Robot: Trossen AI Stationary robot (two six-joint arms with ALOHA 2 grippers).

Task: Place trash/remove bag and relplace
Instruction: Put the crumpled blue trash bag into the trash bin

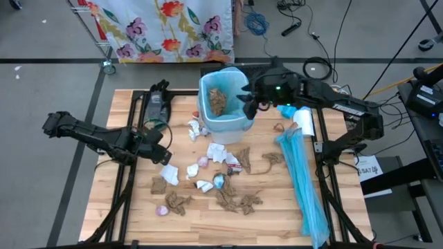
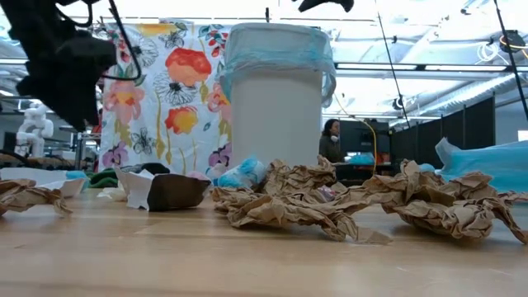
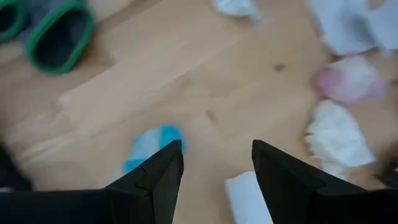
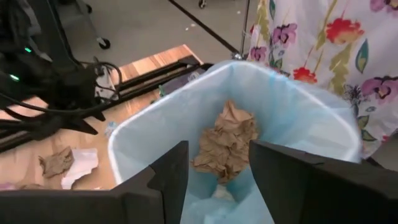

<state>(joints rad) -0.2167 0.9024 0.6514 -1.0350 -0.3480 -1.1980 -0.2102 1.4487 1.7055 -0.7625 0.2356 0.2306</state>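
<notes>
Item one, my left gripper (image 1: 165,153): low over the table's (image 1: 138,207) left side, fingers partly open and holding nothing, a white tissue scrap (image 1: 169,173) just beside it.

Item two, the trash (image 1: 228,197): brown paper and tissue scraps strewn across the table's middle, in front of the bin (image 1: 225,100).

Item three, the bin: lined with a light-blue bag (image 4: 311,118), crumpled brown paper (image 4: 227,143) lying inside.

Item four, my right gripper (image 1: 247,102): above the bin's right rim, fingers apart, nothing between them.

Item five: long light-blue plastic sheets (image 1: 304,180) along the table's right side.
</notes>
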